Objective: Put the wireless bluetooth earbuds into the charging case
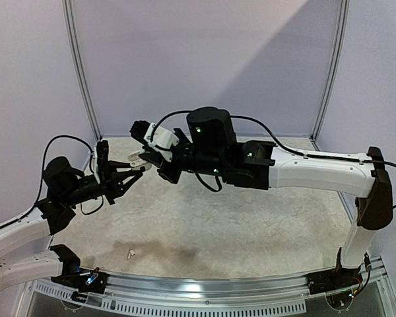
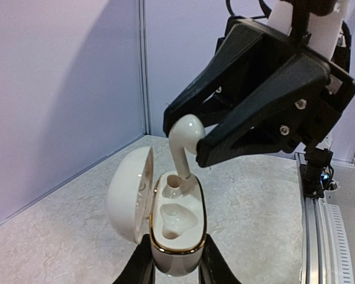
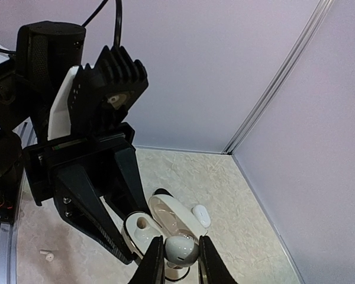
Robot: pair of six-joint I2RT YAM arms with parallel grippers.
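The charging case [image 2: 176, 228] is white with a gold rim, and its lid [image 2: 129, 192] is swung open to the left. My left gripper [image 2: 177, 253] is shut on the case's lower body and holds it above the table. A white earbud [image 2: 185, 142] is pinched by its round head in my right gripper [image 2: 193, 141], which is shut on it. The stem points down into the far socket of the case; the near socket is empty. In the right wrist view the earbud [image 3: 180, 249] sits between my right gripper's fingers [image 3: 154, 260], over the case [image 3: 139, 229]. From above, both grippers meet at the case [image 1: 138, 160].
A loose white earbud [image 1: 128, 252] lies on the table near the front edge and shows as well in the right wrist view [image 3: 46, 255]. A small white pill-shaped case [image 3: 201, 215] and a dark object [image 3: 161, 192] lie on the table below the held case. Walls stand close behind.
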